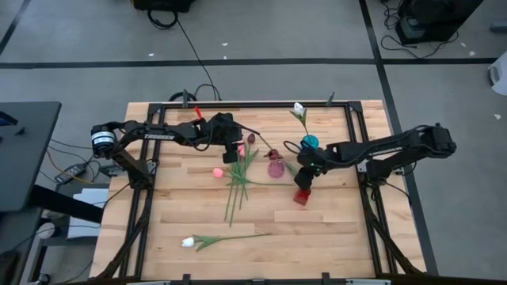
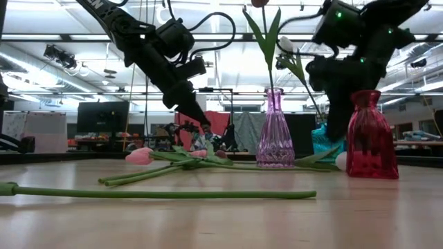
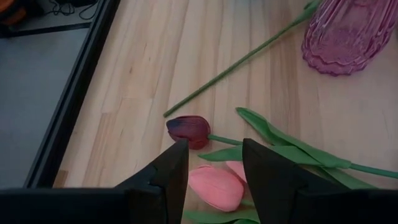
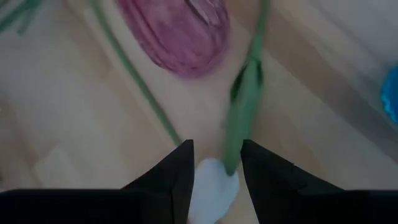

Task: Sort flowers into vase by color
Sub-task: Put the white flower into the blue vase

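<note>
A heap of tulips [image 1: 240,176] lies near the middle of the table, stems crossing, with a pink head [image 1: 218,172] and a dark maroon head [image 3: 188,128] towards the back edge. One white tulip [image 1: 188,241] lies alone near the front edge. Another white tulip [image 1: 299,108] stands in the blue vase [image 1: 309,142]. A maroon tulip [image 2: 260,3] stands upright in the purple vase [image 2: 275,138]. The red vase [image 2: 371,135] stands right of the middle.
</note>
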You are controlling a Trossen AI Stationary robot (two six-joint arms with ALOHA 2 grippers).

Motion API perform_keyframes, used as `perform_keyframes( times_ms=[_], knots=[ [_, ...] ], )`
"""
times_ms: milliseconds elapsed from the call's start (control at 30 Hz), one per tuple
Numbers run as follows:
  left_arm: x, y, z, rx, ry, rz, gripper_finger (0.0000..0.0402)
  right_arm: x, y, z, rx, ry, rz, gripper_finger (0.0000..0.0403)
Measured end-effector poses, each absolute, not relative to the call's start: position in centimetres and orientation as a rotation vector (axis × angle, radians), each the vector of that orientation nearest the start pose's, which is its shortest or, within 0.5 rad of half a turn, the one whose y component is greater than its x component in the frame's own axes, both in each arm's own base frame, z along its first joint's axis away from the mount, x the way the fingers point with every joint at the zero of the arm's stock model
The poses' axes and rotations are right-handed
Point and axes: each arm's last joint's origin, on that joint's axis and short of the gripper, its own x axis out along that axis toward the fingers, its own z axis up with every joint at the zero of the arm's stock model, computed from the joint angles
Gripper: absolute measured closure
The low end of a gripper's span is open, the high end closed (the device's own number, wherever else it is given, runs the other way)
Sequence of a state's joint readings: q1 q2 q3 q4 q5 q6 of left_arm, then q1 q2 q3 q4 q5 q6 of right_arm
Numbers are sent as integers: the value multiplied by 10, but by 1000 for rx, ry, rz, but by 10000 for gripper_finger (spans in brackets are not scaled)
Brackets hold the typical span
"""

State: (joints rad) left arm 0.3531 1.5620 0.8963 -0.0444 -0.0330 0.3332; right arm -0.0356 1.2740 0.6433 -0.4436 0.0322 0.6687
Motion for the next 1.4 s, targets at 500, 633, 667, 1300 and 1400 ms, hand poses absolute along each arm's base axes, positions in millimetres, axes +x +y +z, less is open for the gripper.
perform_keyframes(
  times_ms=[500,633,667,1300,1400],
  knots=[
    [298,111,197,190,808,238,246,195,8,206,421,907,-330,279],
    [297,111,196,188,809,238,246,179,11,186,394,864,-316,281],
    [297,111,196,187,809,238,246,177,11,180,394,849,-309,281],
    [297,110,196,168,812,245,246,187,49,132,470,594,-183,282],
    [297,110,196,168,812,245,246,191,56,128,470,576,-192,282]
  ],
)
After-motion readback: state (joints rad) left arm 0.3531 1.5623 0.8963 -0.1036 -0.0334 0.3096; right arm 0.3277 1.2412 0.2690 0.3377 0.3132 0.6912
